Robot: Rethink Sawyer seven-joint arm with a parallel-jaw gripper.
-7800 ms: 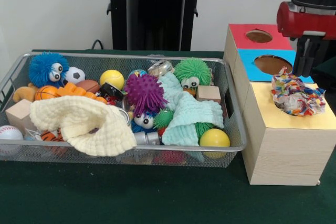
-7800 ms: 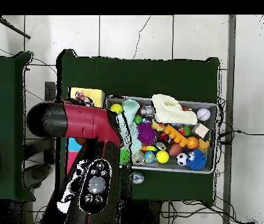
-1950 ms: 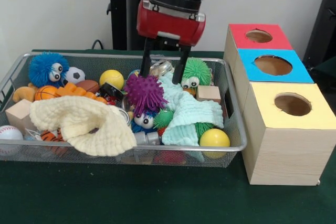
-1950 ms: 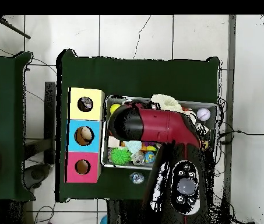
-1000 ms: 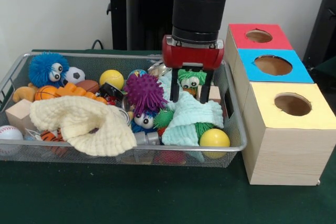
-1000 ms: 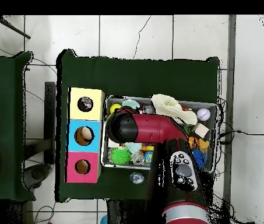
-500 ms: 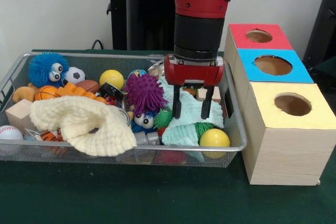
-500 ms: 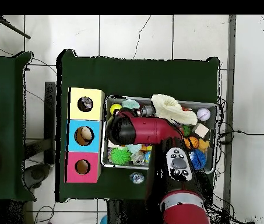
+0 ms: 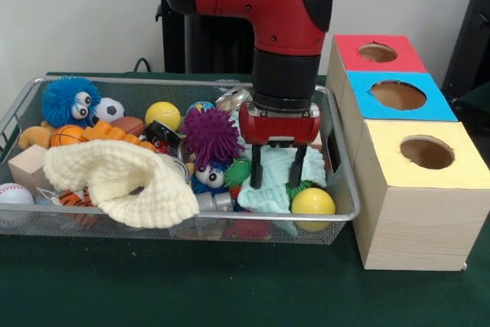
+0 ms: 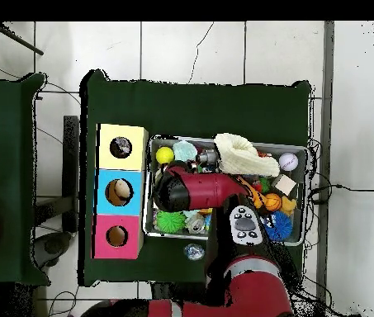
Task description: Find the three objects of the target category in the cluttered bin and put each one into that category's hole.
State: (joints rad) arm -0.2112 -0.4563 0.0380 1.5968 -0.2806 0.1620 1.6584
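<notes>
Mint-green cloth (image 9: 269,181) at the bin's (image 9: 344,206) box end lies directly under the gripper (image 9: 277,174), whose fingers (image 9: 256,171) stand apart, straddling it. No wrapper wad shows; one may be beneath.

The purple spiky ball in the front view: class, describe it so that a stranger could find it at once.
Start at the wire basket on the green table and look to its middle. Just left of the red arm's gripper sits the purple spiky ball, above a pair of toy eyes. It is the only purple thing there; the other fuzzy balls are blue, green or red.
</notes>
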